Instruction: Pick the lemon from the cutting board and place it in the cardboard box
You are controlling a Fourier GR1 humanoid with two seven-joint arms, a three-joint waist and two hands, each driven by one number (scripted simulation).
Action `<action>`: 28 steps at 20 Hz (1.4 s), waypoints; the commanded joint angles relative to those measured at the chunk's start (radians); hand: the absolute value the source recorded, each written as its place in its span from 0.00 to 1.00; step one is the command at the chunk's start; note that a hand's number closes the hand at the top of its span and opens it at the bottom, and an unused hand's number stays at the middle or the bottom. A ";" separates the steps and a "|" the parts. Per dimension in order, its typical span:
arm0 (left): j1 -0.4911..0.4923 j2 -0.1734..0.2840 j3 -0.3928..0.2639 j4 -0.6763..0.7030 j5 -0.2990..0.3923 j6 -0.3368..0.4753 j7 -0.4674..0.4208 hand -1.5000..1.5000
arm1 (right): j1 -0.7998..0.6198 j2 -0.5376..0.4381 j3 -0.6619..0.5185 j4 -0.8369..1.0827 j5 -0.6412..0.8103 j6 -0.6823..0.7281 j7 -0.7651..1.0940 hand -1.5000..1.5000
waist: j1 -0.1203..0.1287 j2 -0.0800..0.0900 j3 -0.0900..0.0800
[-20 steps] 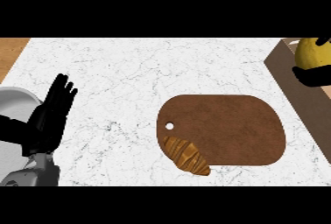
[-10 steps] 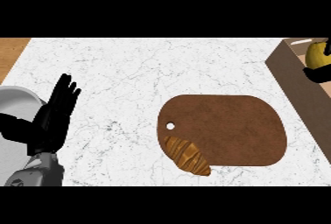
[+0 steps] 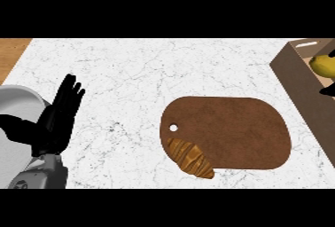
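At 3 o'clock the lemon, judged light, firm and slippery, is seen over the cardboard box; right hand barely shown, grip untellable. Left hand rests open at 9 o'clock.

one lemon, one croissant, one board

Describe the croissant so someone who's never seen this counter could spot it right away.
Find the brown cutting board on the white marble counter. At its lower left corner, just below the small round hole, lies the croissant, golden with darker stripes, the only food on the board.
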 commanded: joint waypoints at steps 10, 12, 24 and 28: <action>0.049 -0.016 -0.030 -0.086 -0.024 0.025 0.040 0.50 | -0.059 0.092 -0.249 0.044 -0.304 -0.353 -0.303 0.00 | -0.009 -0.003 0.009; 0.030 0.014 0.019 -0.005 0.000 -0.002 -0.004 0.50 | -0.115 0.064 -0.310 0.031 -0.403 -0.237 -0.268 0.00 | -0.025 -0.004 0.007; -0.011 0.024 0.022 -0.039 0.012 0.000 0.053 0.50 | -0.087 -0.030 -0.561 0.078 -0.782 -0.086 -0.285 0.00 | -0.022 -0.002 0.008; 0.037 0.007 0.000 -0.097 0.010 0.003 0.068 0.50 | -0.017 -0.111 -0.614 0.175 -0.838 -0.087 -0.400 0.00 | -0.013 0.000 0.009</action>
